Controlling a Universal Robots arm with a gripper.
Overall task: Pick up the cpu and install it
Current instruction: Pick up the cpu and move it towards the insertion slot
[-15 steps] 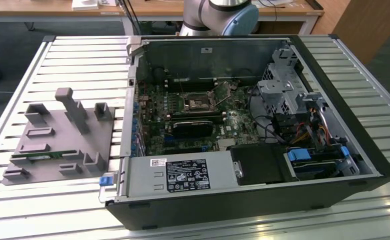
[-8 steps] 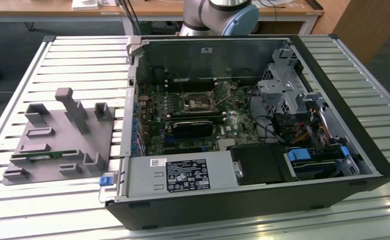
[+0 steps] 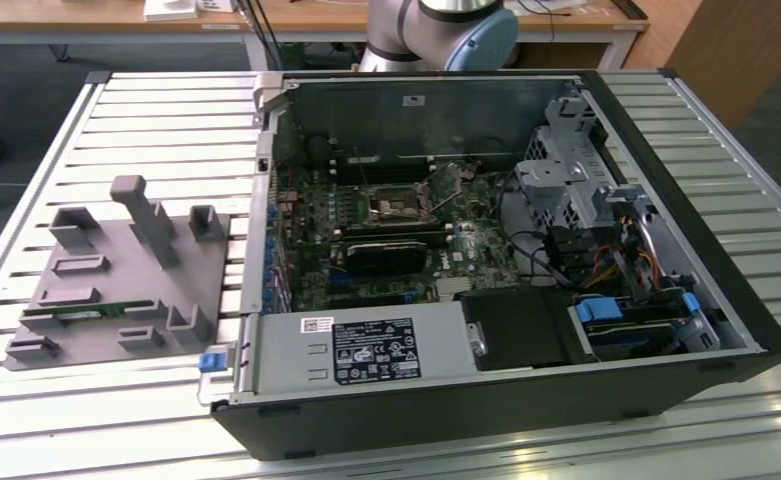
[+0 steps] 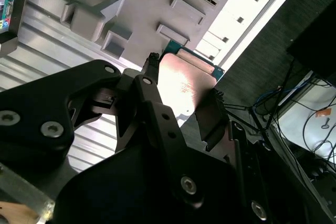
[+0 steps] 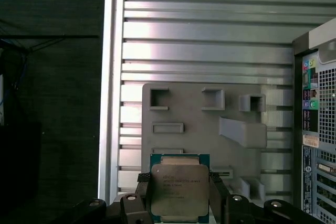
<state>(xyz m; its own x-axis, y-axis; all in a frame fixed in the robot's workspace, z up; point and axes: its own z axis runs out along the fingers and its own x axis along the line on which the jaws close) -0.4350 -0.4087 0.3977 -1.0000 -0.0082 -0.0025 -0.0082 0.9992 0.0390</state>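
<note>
While hanging over the grey plastic tray (image 5: 194, 140), clenching the black hand (image 5: 180, 184) on opposite edges of the silvery-grey square cpu (image 5: 178, 195), probably sparing its contacts.

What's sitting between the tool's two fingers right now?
The cpu, clamped by its opposite edges in the tool, with its metal top showing in both wrist views.
</note>
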